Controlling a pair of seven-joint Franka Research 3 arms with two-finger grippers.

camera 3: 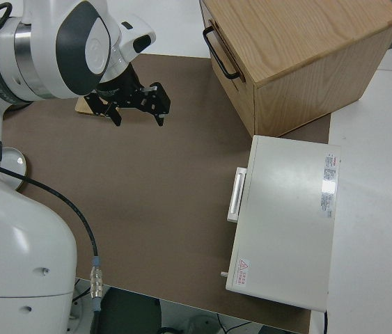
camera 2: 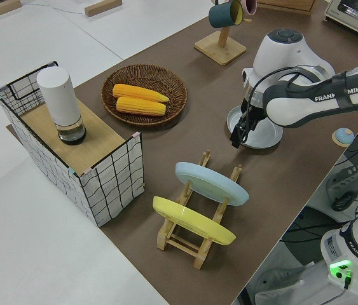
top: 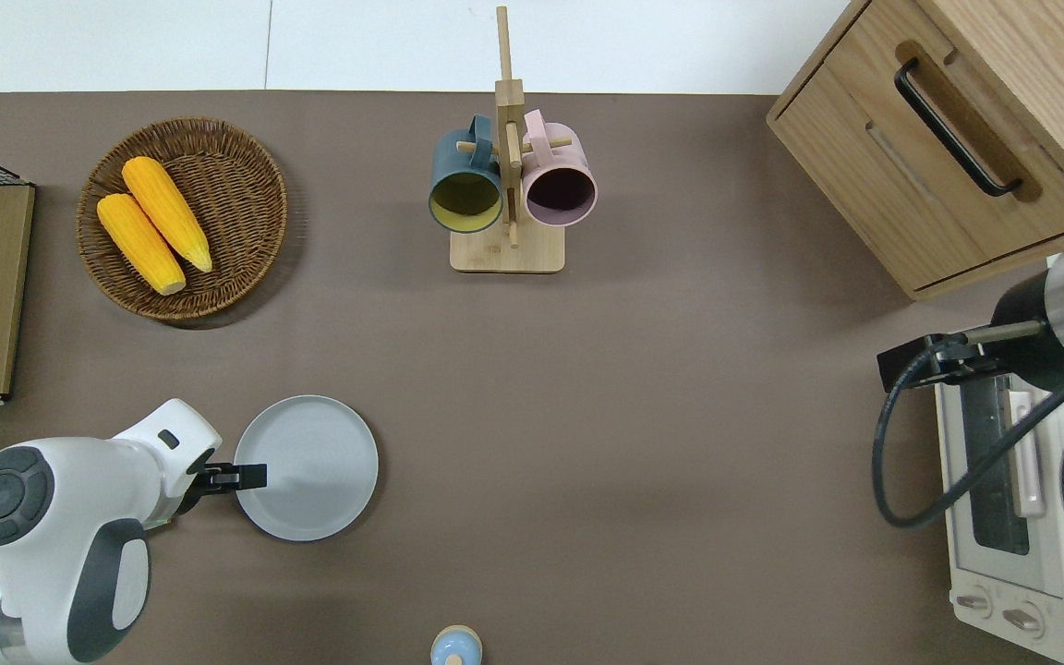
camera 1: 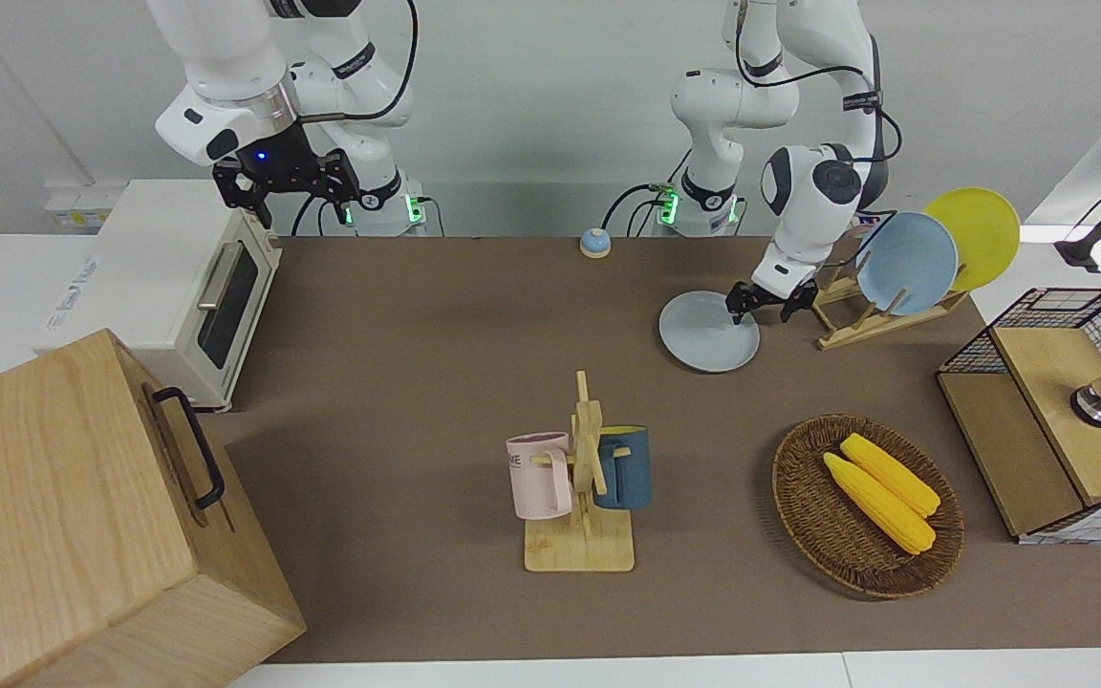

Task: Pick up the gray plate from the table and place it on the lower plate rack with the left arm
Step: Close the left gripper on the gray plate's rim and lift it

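The gray plate lies flat on the brown table mat, beside the lower plate rack. It also shows in the overhead view and the left side view. My left gripper is low at the plate's rim on the rack side, fingers open, nothing held; it also shows in the overhead view and the left side view. The rack holds a light blue plate and a yellow plate. The right arm is parked, its gripper open.
A mug stand with a pink and a blue mug stands mid-table. A wicker basket with corn and a wire crate sit toward the left arm's end. A toaster oven and a wooden cabinet sit at the other end.
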